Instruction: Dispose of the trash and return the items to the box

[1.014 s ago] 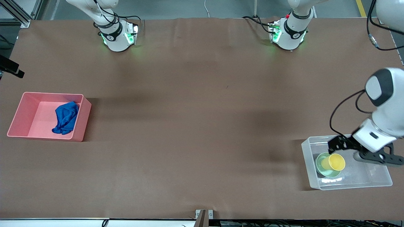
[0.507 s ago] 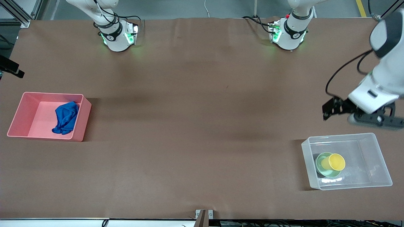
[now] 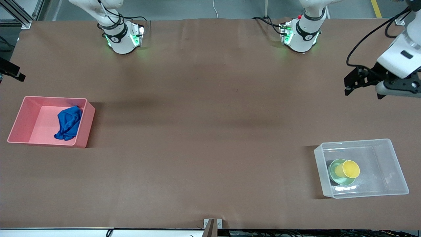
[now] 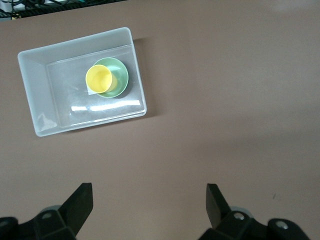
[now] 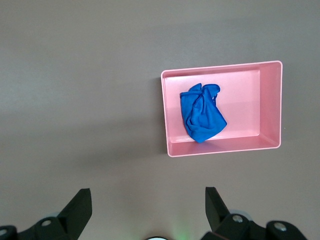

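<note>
Inside the tub (image 3: 391, 166), the cup (image 3: 351, 169) rests in the bowl (image 3: 334, 172). Rag (image 3: 68, 122) lies in the pink bin (image 3: 23, 112). Left gripper (image 3: 363, 86) hovers wide open, empty, over bare table; right gripper (image 5: 145, 212) likewise, high up.

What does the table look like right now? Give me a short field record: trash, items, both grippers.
trash: blue rag lying in the pink bin, at the right arm's end
items: yellow cup sits in the green bowl, both in the clear tub
left gripper: open, empty, over bare table
right gripper: open, empty, over bare table beside the pink bin
task state: looks complete
</note>
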You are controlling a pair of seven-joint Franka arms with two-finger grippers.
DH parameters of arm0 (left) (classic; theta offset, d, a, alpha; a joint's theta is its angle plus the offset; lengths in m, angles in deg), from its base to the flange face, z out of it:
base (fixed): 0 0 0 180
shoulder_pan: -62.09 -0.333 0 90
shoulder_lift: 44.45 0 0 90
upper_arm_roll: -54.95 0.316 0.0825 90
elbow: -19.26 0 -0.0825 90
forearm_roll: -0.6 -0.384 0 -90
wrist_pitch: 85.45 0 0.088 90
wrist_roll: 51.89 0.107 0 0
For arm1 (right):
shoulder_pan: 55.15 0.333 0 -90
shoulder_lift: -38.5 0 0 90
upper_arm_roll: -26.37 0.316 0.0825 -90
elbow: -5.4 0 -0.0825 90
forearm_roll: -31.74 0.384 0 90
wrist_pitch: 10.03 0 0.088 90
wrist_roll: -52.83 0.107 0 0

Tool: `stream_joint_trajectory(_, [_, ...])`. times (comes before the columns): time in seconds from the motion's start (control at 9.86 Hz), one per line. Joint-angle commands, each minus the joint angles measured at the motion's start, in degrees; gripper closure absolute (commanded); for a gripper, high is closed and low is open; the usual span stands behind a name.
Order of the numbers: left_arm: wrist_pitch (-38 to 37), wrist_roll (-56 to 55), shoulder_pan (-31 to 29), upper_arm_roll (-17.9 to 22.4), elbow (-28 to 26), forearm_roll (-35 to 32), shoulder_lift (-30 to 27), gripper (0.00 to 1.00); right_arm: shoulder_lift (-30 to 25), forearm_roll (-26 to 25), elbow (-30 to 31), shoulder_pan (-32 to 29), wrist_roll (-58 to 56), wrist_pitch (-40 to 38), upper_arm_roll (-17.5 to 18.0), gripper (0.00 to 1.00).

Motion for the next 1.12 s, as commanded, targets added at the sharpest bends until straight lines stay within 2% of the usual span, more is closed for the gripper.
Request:
stream_joint_trajectory(0.0, [-2.2, 0.7, 9.8, 10.1, -1.0, 0.9, -2.7, 0.0, -0.7, 0.5, 0.3, -0.2, -0.4, -0.3, 0.1, 0.0])
stream_joint_trajectory(0.1, [-4.8, 0.5, 11.4, 11.9, -0.9, 0.9, -3.1, 0.0, -0.7, 0.5, 0.3, -0.2, -0.4, -0.3, 0.1, 0.0])
stream_joint_trajectory(0.41, [-7.6, -0.5, 11.1, 11.9, -1.1, 1.0, -3.2, 0.0, -0.7, 0.5, 0.3, -0.2, -0.4, -0.3, 0.1, 0.0])
stream_joint_trajectory(1.01, [-7.2, -1.9, 10.8, 11.8, -1.6, 2.2, -2.5, 0.0, -0.7, 0.5, 0.3, -0.2, -0.4, -0.3, 0.1, 0.0])
